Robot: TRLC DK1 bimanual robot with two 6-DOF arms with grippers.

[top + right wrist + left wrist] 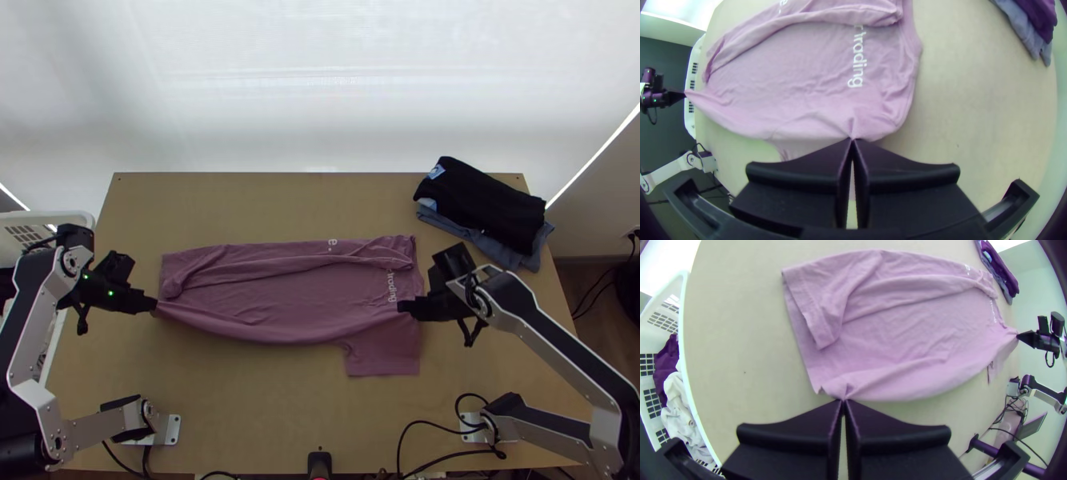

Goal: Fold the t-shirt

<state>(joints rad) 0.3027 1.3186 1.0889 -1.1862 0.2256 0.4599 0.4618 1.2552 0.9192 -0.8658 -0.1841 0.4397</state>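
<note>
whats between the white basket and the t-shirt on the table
The left claw, pinching the t-shirt by its edge, and around it bare wooden table. The top view shows it.

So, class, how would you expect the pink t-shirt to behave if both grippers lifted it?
Probably floppy: the t-shirt puckers where the left gripper and right gripper pinch it. It would likely sag between them, as its near edge already bows. The sleeve lying loose nearest the arms' bases would probably dangle.
</note>
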